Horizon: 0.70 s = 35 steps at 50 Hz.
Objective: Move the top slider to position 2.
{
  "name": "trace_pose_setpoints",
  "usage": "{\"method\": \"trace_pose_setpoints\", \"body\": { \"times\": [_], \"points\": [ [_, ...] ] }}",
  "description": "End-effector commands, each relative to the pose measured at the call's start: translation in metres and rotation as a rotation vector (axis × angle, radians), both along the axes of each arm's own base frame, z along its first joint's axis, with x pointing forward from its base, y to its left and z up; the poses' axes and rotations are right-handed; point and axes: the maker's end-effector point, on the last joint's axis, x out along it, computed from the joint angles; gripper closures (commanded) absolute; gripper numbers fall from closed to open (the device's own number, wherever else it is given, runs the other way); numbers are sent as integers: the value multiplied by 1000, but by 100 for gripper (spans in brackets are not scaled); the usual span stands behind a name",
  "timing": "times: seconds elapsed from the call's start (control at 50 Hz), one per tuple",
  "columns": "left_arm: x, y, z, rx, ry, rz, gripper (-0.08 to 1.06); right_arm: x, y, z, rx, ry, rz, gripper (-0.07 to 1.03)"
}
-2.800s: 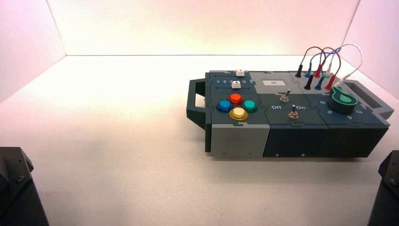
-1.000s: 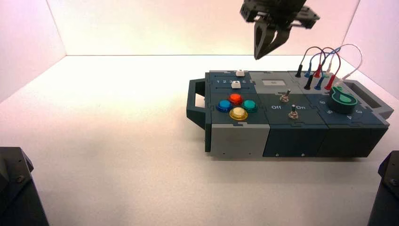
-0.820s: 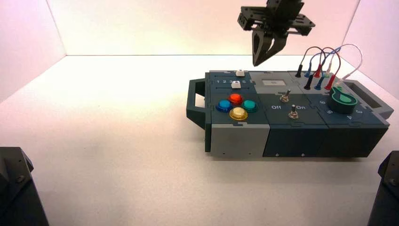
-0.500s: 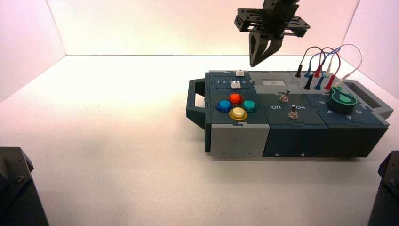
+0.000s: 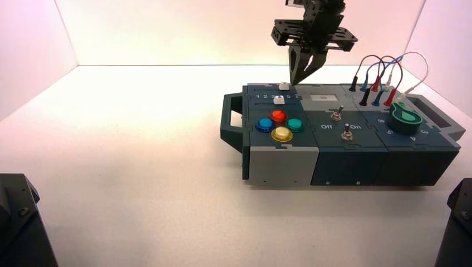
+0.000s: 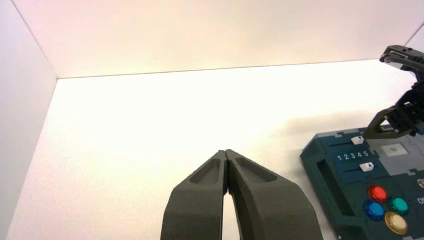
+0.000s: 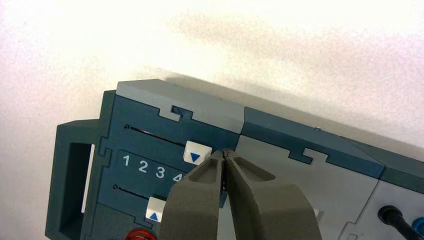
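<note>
The top slider (image 5: 284,86) has a small white knob (image 7: 197,152) with a blue triangle, on the track at the box's far left corner. It stands past the digit 4, near the track's end by the grey panel. Position 2 (image 7: 143,166) is a white digit in the row between the two tracks. My right gripper (image 5: 293,79) hangs shut just above and right of that knob, its tips (image 7: 226,151) beside it, not touching. My left gripper (image 6: 226,151) is shut and empty, off to the box's left. The top slider (image 6: 357,140) also shows from there.
The dark blue box (image 5: 345,161) carries a second white slider knob (image 5: 279,99), red (image 5: 279,116), blue (image 5: 265,124), green (image 5: 295,124) and yellow (image 5: 282,134) buttons, two toggle switches (image 5: 337,114), a green dial (image 5: 406,118) and plugged wires (image 5: 384,78).
My right gripper has come into view from above, then dropped and shifted left toward the top slider's knob. The knob itself has not moved.
</note>
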Motion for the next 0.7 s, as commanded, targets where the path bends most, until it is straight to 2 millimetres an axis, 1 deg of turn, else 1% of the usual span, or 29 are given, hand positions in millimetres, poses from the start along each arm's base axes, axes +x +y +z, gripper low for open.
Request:
{"method": "trace_pose_setpoints", "body": {
  "times": [0.02,0.24,0.44,0.7],
  "points": [
    [3,1,5,0,-9,5,101,10,7,12,19,-39,6,98],
    [3,1,5,0,-9,5,101,10,11,6,18,-26,10,98],
    [3,1,5,0,-9,5,101,10,19,4,20,-21,24,98],
    [3,1,5,0,-9,5,101,11,25,4,22,-14,32,98]
  ]
}}
